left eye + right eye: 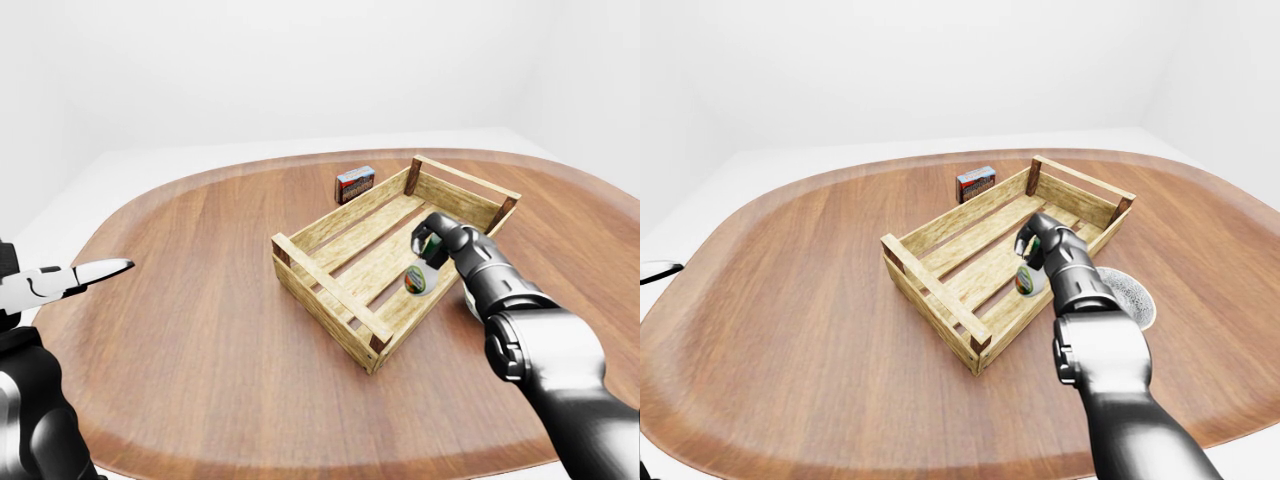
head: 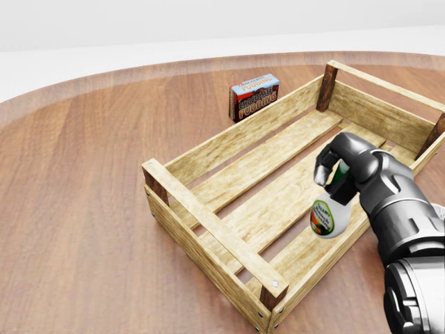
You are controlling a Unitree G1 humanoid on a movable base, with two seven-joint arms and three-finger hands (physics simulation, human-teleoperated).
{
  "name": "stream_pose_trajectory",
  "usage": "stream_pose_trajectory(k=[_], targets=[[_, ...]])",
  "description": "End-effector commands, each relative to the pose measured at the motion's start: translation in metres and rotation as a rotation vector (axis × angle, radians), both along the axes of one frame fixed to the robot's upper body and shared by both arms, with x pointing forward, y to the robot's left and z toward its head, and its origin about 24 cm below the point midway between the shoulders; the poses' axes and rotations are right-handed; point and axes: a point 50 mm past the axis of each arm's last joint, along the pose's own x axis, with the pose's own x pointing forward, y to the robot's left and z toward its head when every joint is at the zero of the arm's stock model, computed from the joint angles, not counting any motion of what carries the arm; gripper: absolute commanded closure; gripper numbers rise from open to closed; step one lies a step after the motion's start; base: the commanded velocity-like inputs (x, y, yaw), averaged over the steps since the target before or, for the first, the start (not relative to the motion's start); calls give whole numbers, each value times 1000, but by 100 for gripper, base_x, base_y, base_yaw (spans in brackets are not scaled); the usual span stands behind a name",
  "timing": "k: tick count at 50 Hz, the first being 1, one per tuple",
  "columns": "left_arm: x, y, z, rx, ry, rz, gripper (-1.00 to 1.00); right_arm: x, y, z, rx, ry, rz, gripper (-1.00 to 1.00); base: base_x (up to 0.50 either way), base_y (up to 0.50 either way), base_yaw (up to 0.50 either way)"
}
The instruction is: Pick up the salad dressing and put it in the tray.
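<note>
A glossy dark metal right hand (image 2: pixel 338 169) grips a salad dressing bottle (image 2: pixel 329 215) by its green-capped neck, fingers clenched round the top; the rounded white bottle, wearing an orange and green label, hangs tilted over the slatted floor of the tray (image 2: pixel 208 227), near the tray's lower long wall in the head view, and whether its base touches the slats cannot be told; the tray is a rough, pale wooden crate with darker corner posts and gaps between its boards, lying at a slant on a smooth, oval table (image 1: pixel 200 300) of reddish-brown wood grain; a small rectangular pudding box (image 2: pixel 254 96), brown with a blue top edge and bold lettering, stands on the table just beyond the tray's upper long wall, close to it; in the left-eye view the left hand (image 1: pixel 75 278), dark metal with a pointed dark finger, hovers off the table's left edge with fingers released and holding nothing.
</note>
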Motion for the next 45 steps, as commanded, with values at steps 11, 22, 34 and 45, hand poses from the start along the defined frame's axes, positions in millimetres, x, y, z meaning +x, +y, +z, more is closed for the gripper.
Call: stream_pose_trajectory(k=[11, 22, 34, 45], targets=[[0, -1, -2, 1, 8, -2, -100, -1, -1, -3, -9, 6, 3, -100, 0, 0, 0], [-2, -1, 1, 3, -8, -1, -100, -4, 0, -10, -3, 30, 7, -100, 0, 0, 0], [-6, -1, 6, 2, -37, -3, -100, 6, -1, 20, -61, 17, 51, -100, 0, 0, 0], [-11, -3, 12, 3, -73, -10, -100, 22, 10, 129, -168, -114, 161, -100, 0, 0, 0]])
